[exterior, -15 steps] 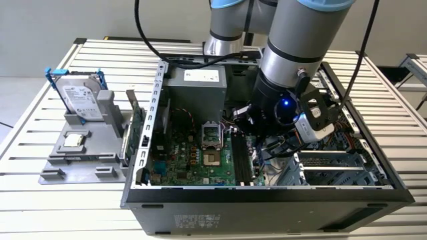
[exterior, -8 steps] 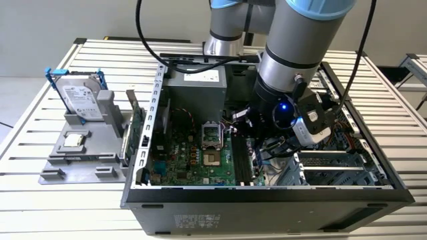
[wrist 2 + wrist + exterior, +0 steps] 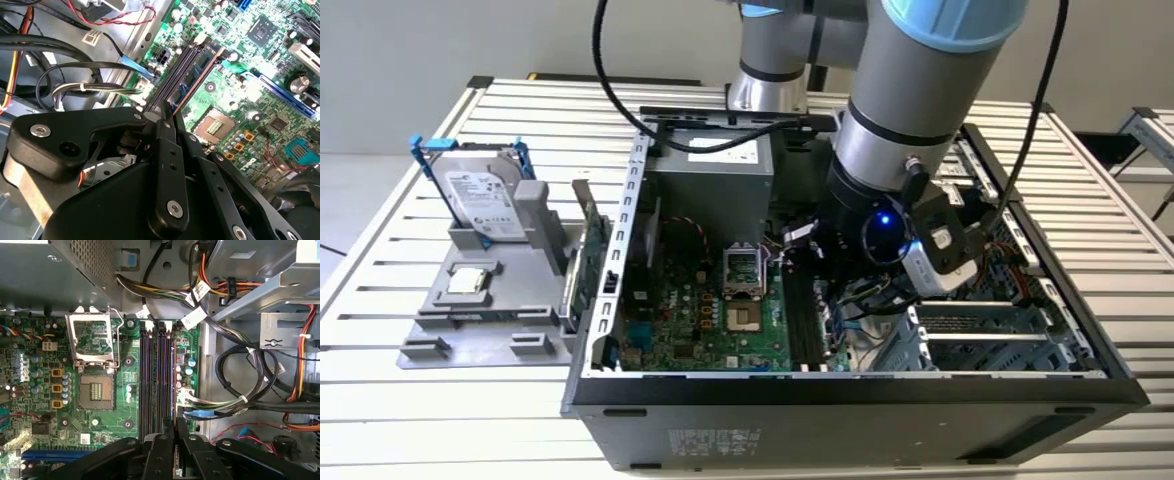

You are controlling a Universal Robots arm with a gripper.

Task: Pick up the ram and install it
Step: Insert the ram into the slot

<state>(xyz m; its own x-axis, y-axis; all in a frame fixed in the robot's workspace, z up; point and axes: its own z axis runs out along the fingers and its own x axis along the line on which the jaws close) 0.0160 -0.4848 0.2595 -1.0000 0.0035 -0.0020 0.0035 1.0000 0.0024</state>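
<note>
Inside the case, my gripper (image 3: 175, 427): in the first wrist view my two black fingers (image 3: 161, 450) stand nearly together, low over the motherboard, pinched on a thin board edge.
My hold: I have the ram (image 3: 173, 385) between the fingertips, gripped at one end; the jaws are closed down to its thickness.
The ram's place: it runs edge-on away from my fingers, along the memory slot nearest the cable side of the board. I cannot tell whether it is pressed home or only resting in the slot.
Memory slots (image 3: 150, 380): the other dark slots lie parallel, just beside the ram, toward the processor socket.
Processor socket (image 3: 95, 390): it is open, its metal frame lifted, near the slots.
Cables (image 3: 240, 365): black and coloured bundles cross the case floor on the ram's other side.
Motherboard (image 3: 707, 320): in the exterior view it lies green and flat in the case, with my wrist hanging above its slot area.
Computer case (image 3: 854, 400): it lies on its side, open upward, on the slatted table (image 3: 400, 400).
Outside the case: towards the exterior view's left, a grey holder (image 3: 480, 300) carries a silver hard drive (image 3: 483, 200) standing in a blue frame, well apart from me.
</note>
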